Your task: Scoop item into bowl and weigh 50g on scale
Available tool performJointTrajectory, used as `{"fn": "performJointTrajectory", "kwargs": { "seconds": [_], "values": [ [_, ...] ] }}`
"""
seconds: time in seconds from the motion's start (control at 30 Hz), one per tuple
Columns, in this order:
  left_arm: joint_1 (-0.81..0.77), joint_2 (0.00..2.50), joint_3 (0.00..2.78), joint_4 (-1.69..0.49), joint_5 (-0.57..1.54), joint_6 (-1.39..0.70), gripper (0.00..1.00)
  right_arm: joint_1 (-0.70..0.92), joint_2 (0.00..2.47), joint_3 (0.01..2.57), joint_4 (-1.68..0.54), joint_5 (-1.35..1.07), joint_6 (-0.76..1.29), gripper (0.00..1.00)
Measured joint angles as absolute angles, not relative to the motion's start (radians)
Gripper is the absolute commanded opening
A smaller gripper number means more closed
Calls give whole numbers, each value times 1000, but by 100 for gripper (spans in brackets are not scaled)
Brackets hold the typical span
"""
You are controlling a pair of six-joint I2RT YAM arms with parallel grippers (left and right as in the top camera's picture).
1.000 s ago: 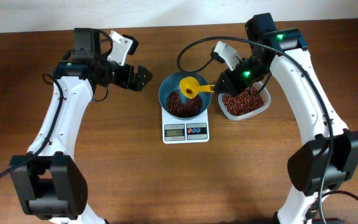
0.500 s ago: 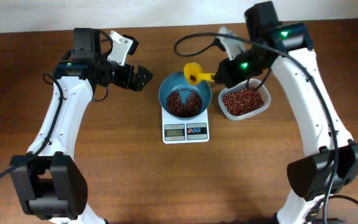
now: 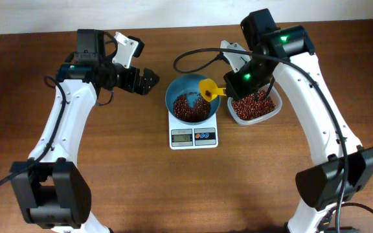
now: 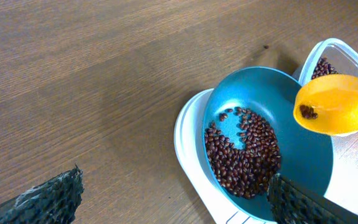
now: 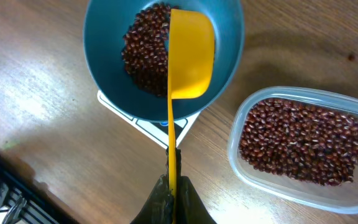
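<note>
One round teal-blue bowl [image 3: 180, 85] of small red-brown beans [image 3: 190, 109] sits on one white square scale [image 3: 193, 136], with one clear plastic tub [image 3: 278, 103] beside it. The right gripper [image 3: 229, 89] is pinching one yellow plastic scoop [image 3: 209, 88], and the left gripper [image 3: 150, 81] is gaping wide, empty.

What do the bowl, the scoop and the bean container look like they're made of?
The teal bowl looks like plastic or melamine: smooth, soft sheen. The yellow scoop seems moulded plastic: uniform colour, thin handle. The clear container is likely transparent plastic: beans show through its wall.

Noted: a clear plastic container [image 5: 303, 191] stands on the brown wooden table [image 3: 141, 175]. A yellow scoop [image 3: 208, 88] hangs tilted just beside that container.
</note>
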State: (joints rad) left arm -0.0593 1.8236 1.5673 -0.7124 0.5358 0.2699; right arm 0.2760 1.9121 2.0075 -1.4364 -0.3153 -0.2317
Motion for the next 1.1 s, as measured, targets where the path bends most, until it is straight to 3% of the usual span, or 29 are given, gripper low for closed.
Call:
{"fn": "performJointTrajectory", "kwargs": {
  "seconds": [0.47, 0.9, 1.1],
  "values": [
    [-59, 1824, 1567, -712, 536, 270, 99, 277, 1912, 2008, -1436, -414, -264, 4],
    [-59, 1824, 1567, -712, 536, 270, 99, 319, 1912, 2009, -1467, -293, -261, 4],
    [-59, 1824, 1567, -713, 536, 270, 99, 319, 1912, 2032, -1487, -346, -278, 4]
  ]
}}
